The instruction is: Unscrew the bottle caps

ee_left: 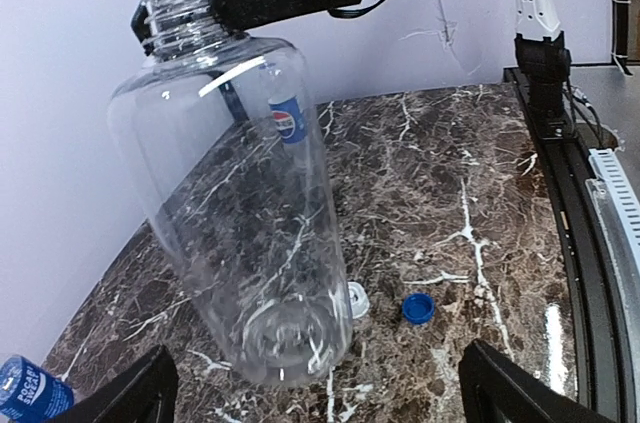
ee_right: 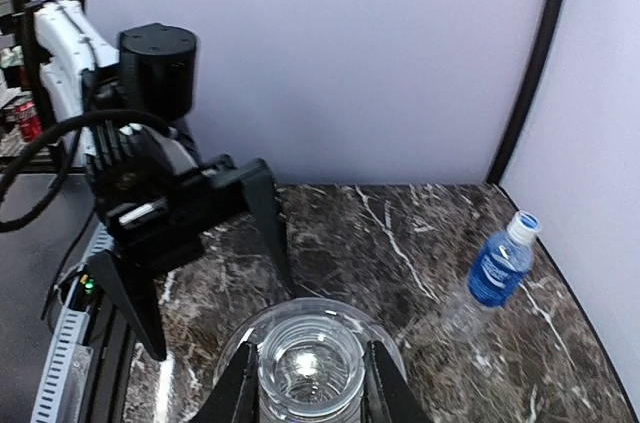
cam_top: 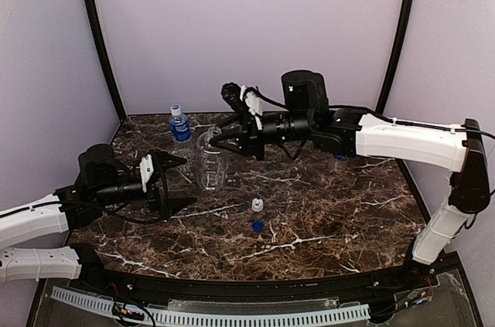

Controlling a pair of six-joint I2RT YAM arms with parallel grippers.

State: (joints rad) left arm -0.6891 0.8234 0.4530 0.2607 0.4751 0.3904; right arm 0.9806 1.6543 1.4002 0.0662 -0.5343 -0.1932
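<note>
You are working in a robot lab booth: lilac walls (cam_top: pixel 247 25) and black curved poles (cam_top: pixel 101 33) are enclosing a dark marble-patterned tabletop (cam_top: pixel 348 211). A white slotted cable strip (cam_top: pixel 255 316) is running along its near edge.

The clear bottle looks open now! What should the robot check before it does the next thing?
1. Clear bottle has its cap off: ok, the neck is bare.
2. Right end effector grips the neck: ok.
3. Left end effector is open and off the bottle: ok.
4. Bottle stands flat on the table: not ok, it is held in the air.
5. White cap and blue cap lie apart from the clear bottle: ok.
6. Blue-label bottle is opened: not ok, its cap is on.
</note>
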